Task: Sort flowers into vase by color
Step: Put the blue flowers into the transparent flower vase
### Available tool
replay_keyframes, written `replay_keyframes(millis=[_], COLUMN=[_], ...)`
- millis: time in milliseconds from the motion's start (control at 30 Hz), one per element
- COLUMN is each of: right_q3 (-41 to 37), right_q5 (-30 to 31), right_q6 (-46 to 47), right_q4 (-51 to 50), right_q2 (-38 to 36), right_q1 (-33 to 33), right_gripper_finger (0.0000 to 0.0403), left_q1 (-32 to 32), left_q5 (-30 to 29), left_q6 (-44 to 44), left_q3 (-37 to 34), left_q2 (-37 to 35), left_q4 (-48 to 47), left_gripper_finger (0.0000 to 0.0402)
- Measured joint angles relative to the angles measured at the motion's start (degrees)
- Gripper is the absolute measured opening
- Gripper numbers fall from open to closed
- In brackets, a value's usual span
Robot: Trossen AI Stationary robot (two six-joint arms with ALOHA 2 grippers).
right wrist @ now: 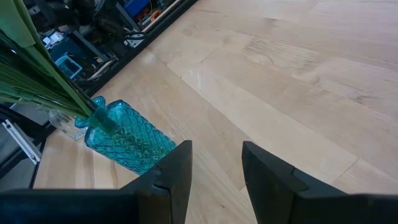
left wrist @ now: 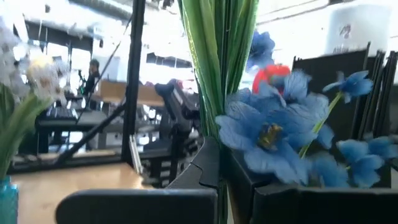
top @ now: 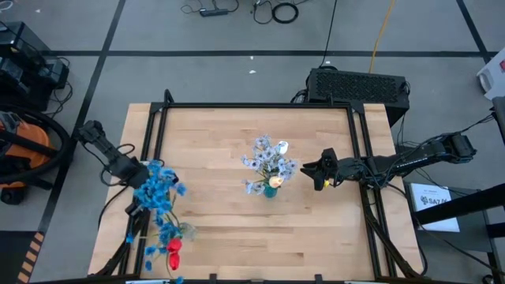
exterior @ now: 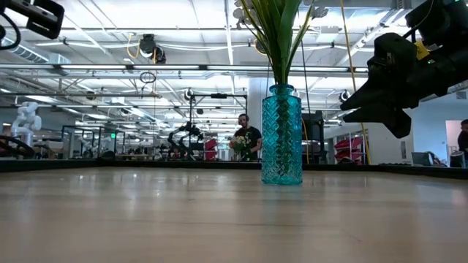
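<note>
Blue sprays (top: 158,193) in left claw (top: 140,175)

The surface (top: 213,221) is pale wood in jointed strips, smooth with a soft satin sheen; a dark metal frame (top: 260,106) runs along its far edge. The vase (exterior: 281,135) is teal glass, translucent and glossy, pressed all over with a raised diamond pattern. The bright blue flowers (left wrist: 273,134) have matt, cloth-like petals, their stems (left wrist: 214,56) looking like smooth green plastic. The right claw (right wrist: 214,163) has matt black plastic fingers (right wrist: 177,171); the left claw (left wrist: 221,168) is the same dull black
</note>
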Motion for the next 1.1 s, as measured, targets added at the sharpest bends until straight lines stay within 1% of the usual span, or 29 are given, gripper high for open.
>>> replay_keyframes(millis=[233, 500, 633, 900, 1100], right_q3=[0.0, 0.0, 0.0, 0.0, 0.0], right_q5=[0.0, 0.0, 0.0, 0.0, 0.0], right_q6=[0.0, 0.0, 0.0, 0.0, 0.0], right_q4=[0.0, 0.0, 0.0, 0.0, 0.0], right_q2=[0.0, 0.0, 0.0, 0.0, 0.0], right_q1=[0.0, 0.0, 0.0, 0.0, 0.0], right_gripper_finger=[0.0132, 0.0132, 0.0132, 0.0132, 0.0132], left_q1=[-0.2, -0.2, -0.2, -2.8, -3.4], left_q5=[-0.1, -0.1, -0.1, -1.1, -2.3], left_q6=[0.1, 0.1, -0.2, 0.1, 1.3], left_q3=[0.0, 0.0, -0.1, -0.1, -0.1], left_q2=[3.5, 8.4, 11.0, 17.1, 19.7], left_q4=[-3.0, 3.9, 5.3, 12.9, 15.9], left_gripper_finger=[0.0010, 0.0010, 0.0010, 0.0010, 0.0010])
